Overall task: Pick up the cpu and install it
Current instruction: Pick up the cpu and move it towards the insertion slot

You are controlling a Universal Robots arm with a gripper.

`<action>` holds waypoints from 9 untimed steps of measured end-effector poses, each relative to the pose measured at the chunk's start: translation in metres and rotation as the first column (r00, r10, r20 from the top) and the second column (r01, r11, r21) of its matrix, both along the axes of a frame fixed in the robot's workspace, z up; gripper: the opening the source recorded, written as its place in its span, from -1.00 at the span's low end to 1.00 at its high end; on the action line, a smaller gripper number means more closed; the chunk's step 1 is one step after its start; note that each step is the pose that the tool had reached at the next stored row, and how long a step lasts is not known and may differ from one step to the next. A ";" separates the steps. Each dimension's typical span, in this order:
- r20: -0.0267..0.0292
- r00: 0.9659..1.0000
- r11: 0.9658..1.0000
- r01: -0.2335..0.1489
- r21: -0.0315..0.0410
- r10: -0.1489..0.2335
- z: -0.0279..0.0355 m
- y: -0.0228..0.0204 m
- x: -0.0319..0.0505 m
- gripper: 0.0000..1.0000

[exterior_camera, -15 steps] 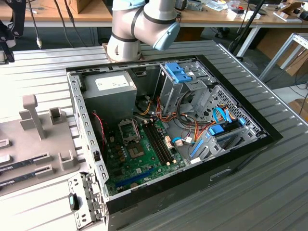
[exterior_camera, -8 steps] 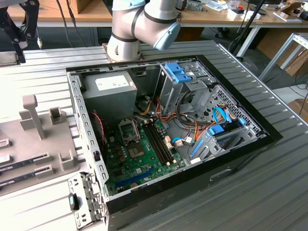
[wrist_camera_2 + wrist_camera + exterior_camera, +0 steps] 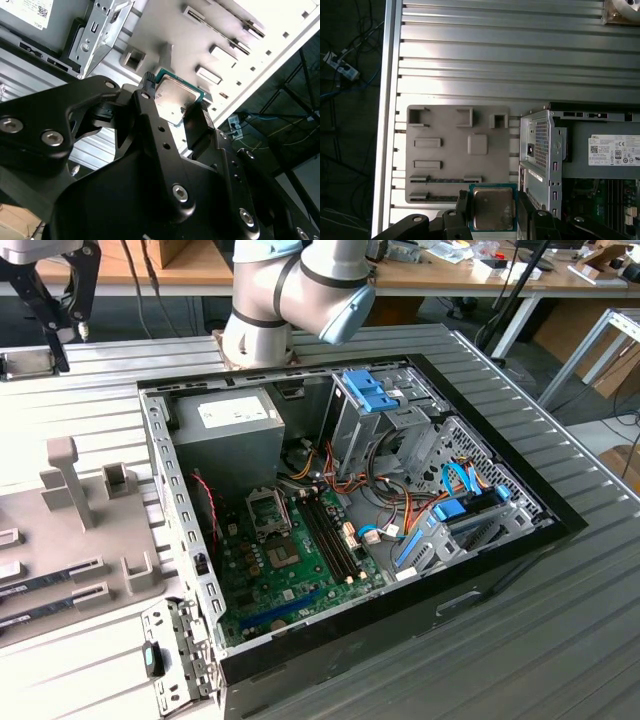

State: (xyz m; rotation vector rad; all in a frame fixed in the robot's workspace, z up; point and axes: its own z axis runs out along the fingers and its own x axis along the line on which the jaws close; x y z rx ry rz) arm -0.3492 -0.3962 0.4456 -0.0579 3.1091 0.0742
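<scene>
In both wrist views the cpu (image 3: 492,208) (image 3: 175,102), a small square chip with a silver-grey top and a thin green rim, sits between my black fingers. My gripper (image 3: 492,211) (image 3: 172,107) is shut on its two opposite edges. I hold it above the near edge of the grey fixture tray (image 3: 455,150), beside the open computer case. In the exterior view my gripper (image 3: 72,350) hangs at the far upper left, well away from the motherboard's empty socket (image 3: 268,510), whose frame stands open.
The open case (image 3: 480,570) lies flat on the ribbed metal table (image 3: 560,640), with a grey power supply (image 3: 225,430), blue drive brackets (image 3: 370,390) and cables inside. Memory sticks (image 3: 50,580) lie in the tray (image 3: 120,570). The arm's base (image 3: 260,335) stands behind the case.
</scene>
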 end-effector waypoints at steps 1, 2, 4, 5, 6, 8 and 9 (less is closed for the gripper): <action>0.000 1.000 1.000 0.000 0.000 0.000 -0.0001 0.0000 0.0006 -0.05; 0.000 1.000 1.000 0.000 0.000 0.000 -0.0002 0.0000 0.0011 -0.05; 0.000 1.000 1.000 0.000 0.000 0.000 -0.0004 0.0000 0.0022 -0.05; 0.000 1.000 1.000 0.000 0.000 0.000 -0.0005 0.0000 0.0027 -0.05; 0.000 1.000 1.000 0.000 0.000 0.000 -0.0007 0.0000 0.0032 -0.05; 0.000 1.000 1.000 0.000 0.000 0.000 -0.0009 0.0000 0.0044 -0.05; 0.000 1.000 1.000 0.000 0.000 0.000 -0.0012 0.0000 0.0055 -0.05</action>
